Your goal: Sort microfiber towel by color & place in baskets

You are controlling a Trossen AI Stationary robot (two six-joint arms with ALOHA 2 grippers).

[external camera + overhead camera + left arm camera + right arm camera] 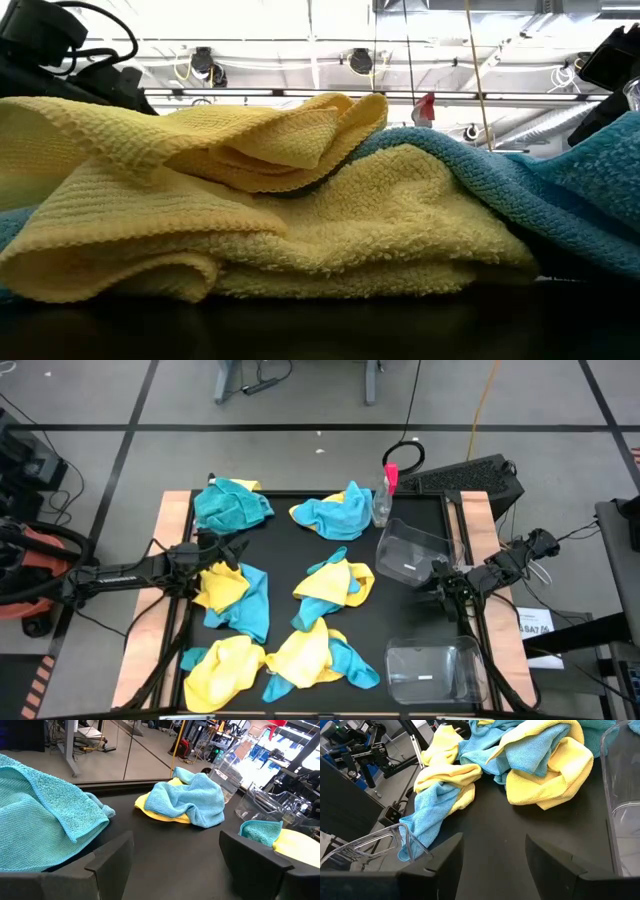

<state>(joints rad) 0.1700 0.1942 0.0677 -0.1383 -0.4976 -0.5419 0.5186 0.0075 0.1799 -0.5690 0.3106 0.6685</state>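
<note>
Lying on the mat: terry microfiber towels (236, 598) — yellow and blue, crumpled in six heaps.
Baskets: two clear rounded tubs — one tipped (411, 552) near the spray bottle (383, 498), one (430, 670) at the near right corner.
Left gripper (232, 550): fingers spread, empty, beside the teal heap.
Right gripper (434, 582): parted, empty, by the tipped tub.
Low view: only looped pile close up.

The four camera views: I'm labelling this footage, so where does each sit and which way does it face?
High: overhead, straight down on the black table; both arms show.
Low: table height, level into a yellow towel; arm parts at top corners.
Left wrist: forward past open fingers toward the spray bottle.
Right wrist: past its fingers toward towels.
High and left wrist share the bottle.
</note>
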